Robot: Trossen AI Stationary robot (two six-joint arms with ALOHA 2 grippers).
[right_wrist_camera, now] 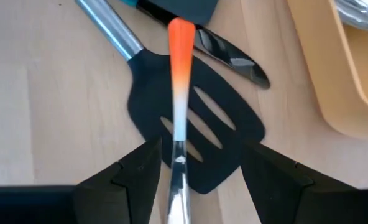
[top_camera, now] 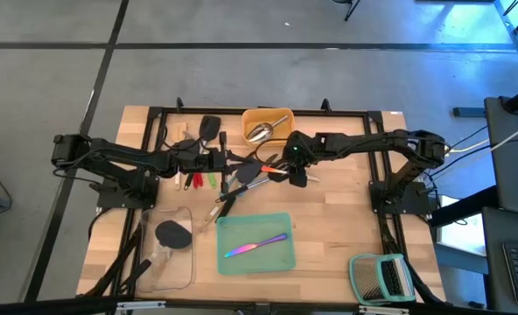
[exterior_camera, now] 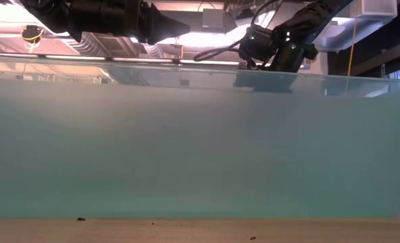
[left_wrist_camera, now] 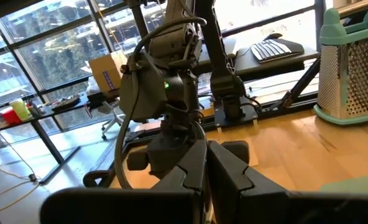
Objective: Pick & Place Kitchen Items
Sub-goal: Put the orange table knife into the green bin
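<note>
- The right gripper (right_wrist_camera: 184, 165) hung right over the utensil pile, its fingers (right_wrist_camera: 125, 177) spread partway, with an orange-and-white handled utensil (right_wrist_camera: 179, 81) running up between them; contact could not be made out, so I'd not call it gripped.
- Just under that handle lay the black slotted turner (right_wrist_camera: 199, 134) flat on the wood, a steel blade (right_wrist_camera: 230, 59) crossing near its neck.
- My read: this was the pick step, the jaws lined up along the handle. The next move called for closing squarely on that slim handle and lifting it clear without dragging the turner along.
- The left gripper (top_camera: 213, 160) sat shut and empty just beside the pile, from the other side.
- The rest of the kitchen items (top_camera: 208, 175) lay bunched mid-table, red and green handles among them; a steel scoop (top_camera: 259, 131) rested in the yellow tray (top_camera: 283, 115).
- Nearer the front edge, an iridescent knife (top_camera: 255, 247) lay in the teal tray (top_camera: 281, 262), and a black spatula head (top_camera: 173, 234) in the clear tray (top_camera: 185, 276); the green-framed box grater (top_camera: 381, 278) stood at the front right corner.
- The wooden table (top_camera: 329, 227) sat on a grey floor; beyond it, windows and a desk with a keyboard (left_wrist_camera: 277, 48).
</note>
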